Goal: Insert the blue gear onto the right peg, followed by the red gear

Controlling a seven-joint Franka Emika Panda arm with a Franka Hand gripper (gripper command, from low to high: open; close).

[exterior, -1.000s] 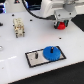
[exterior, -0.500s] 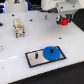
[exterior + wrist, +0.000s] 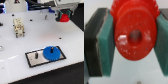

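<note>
Nearest the exterior camera, on the white table (image 3: 15, 55): a pale base plate with a dark border, lying flat. On the end of that plate toward the exterior view's right, the blue gear (image 3: 50, 53), flat and apparently seated on its peg, flat face upward; so, by judgement, first half of the task done. On the other end of the plate, a thin second peg (image 3: 37, 54), bare.

Beyond the plate, toward the exterior view's left: a small pale blocky object (image 3: 19, 27), well apart from the plate, no part in the task by the look of it.

Farthest back, up and toward the exterior view's right of the plate: the gripper (image 3: 63, 18), raised well clear of the table, with the red gear (image 3: 63, 18) between its fingers. Wrist view confirms: pincer closed narrow on the red gear (image 3: 134, 34), teal pads (image 3: 106, 42) pressed against its smooth hub on both sides, centre hole visible and unobstructed.

Step in hand, as judged: lifting the red gear. Next move calls for travel toward the bare second peg, centring the red gear's hole over it, keeping the disc level, then a slow straight descent and release only once seated. Risk: slight tilt or offset, jamming on the peg tip.
</note>
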